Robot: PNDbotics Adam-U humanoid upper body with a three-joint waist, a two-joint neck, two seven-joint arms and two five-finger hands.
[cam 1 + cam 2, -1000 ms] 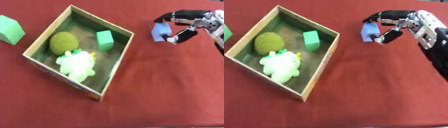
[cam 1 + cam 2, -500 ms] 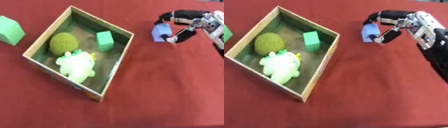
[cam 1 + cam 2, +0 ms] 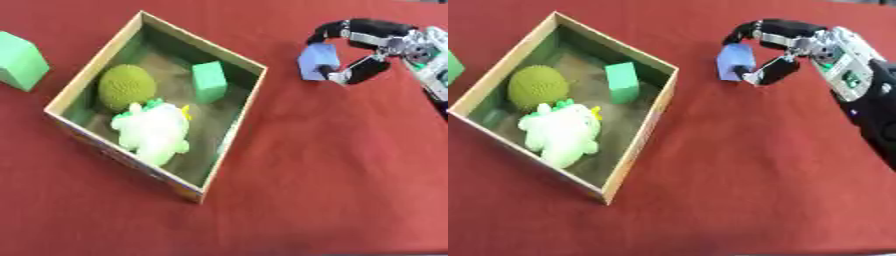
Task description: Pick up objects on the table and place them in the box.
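Observation:
My right hand (image 3: 785, 44) comes in from the upper right and is shut on a pale blue block (image 3: 734, 61), pinched between thumb and fingers just right of the box. The cardboard box (image 3: 248, 102) lies askew on the red table. Inside it are a green knobbly ball (image 3: 126, 87), a small green block (image 3: 208, 81) and a pale green-and-white plush toy (image 3: 156, 132). A larger green block (image 3: 19, 61) stands on the table outside the box at the far left. My left hand shows in neither view.
Red cloth (image 3: 332, 170) covers the whole table. My right forearm (image 3: 872, 105) runs down the right edge of the right eye view.
The right hand with the blue block has drifted slightly left toward the box. Everything inside the box stays put.

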